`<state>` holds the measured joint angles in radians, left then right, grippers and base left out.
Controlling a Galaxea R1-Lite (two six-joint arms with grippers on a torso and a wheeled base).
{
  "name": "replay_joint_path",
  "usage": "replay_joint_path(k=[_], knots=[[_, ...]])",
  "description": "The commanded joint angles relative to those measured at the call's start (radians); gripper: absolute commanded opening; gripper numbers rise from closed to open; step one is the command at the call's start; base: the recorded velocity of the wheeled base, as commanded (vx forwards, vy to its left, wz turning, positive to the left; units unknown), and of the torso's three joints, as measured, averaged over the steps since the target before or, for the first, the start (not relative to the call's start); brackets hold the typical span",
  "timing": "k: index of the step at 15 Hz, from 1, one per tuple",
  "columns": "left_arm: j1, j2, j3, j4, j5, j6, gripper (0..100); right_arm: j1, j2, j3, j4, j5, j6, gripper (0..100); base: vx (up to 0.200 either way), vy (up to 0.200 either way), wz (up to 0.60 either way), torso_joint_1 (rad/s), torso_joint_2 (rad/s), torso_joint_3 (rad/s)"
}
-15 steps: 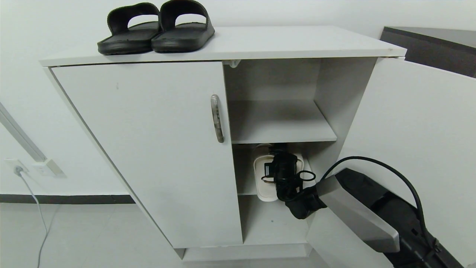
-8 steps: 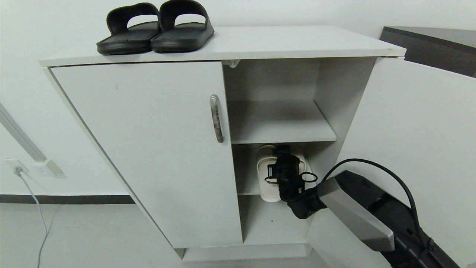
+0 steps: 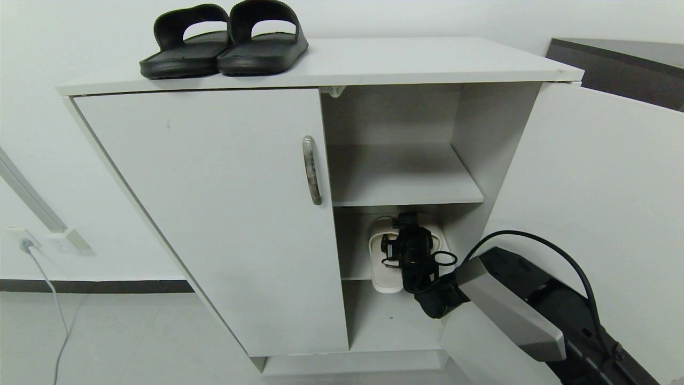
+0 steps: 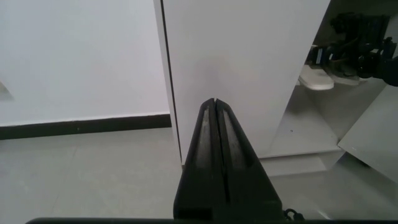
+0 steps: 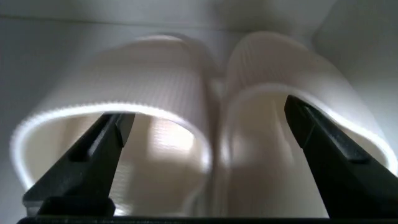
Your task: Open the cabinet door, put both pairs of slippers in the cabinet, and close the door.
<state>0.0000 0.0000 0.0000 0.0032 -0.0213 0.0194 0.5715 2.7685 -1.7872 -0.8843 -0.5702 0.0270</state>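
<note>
A pair of black slippers [image 3: 224,43] lies on top of the white cabinet [image 3: 427,59], at its left end. The cabinet's right door [image 3: 598,176] stands wide open and the left door [image 3: 214,214] is closed. A pair of white slippers [image 3: 380,270] [image 5: 186,124] rests on the middle shelf, its heels at the shelf's front edge. My right gripper [image 3: 407,224] [image 5: 211,149] is open inside that compartment, one finger under each slipper's strap. My left gripper [image 4: 214,118] hangs low in front of the closed door, shut with nothing in it.
The upper shelf [image 3: 401,176] and the bottom compartment [image 3: 390,321] hold nothing. The left door carries a metal handle [image 3: 311,170]. A wall socket with a cable [image 3: 21,243] is at the far left. A dark piece of furniture [image 3: 614,64] stands behind the open door.
My right gripper and the white slippers have shifted slightly to the right and a little down onto the middle shelf. Nothing else has moved.
</note>
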Motion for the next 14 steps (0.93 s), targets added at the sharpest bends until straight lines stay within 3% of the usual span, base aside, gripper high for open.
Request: replay_joint_path(k=[1, 5, 10, 14], knots=[[0.000, 0.000, 0.000, 0.000, 0.000, 0.001, 0, 0.007, -0.064, 0.103, -0.039, 0.000, 0.001, 100, 0.000, 0.000, 0.00, 0.000, 0.00, 0.000], [0.000, 0.000, 0.000, 0.000, 0.000, -0.001, 0, 0.054, -0.193, 0.358, -0.151, -0.023, 0.004, 100, 0.000, 0.000, 0.00, 0.000, 0.00, 0.000], [0.000, 0.000, 0.000, 0.000, 0.000, 0.001, 0, 0.111, -0.342, 0.807, -0.427, -0.037, 0.008, 100, 0.000, 0.000, 0.00, 0.000, 0.00, 0.000], [0.000, 0.002, 0.000, 0.000, 0.000, 0.001, 0, 0.125, -0.343, 0.917, -0.536, -0.037, 0.010, 100, 0.000, 0.000, 0.00, 0.000, 0.00, 0.000]])
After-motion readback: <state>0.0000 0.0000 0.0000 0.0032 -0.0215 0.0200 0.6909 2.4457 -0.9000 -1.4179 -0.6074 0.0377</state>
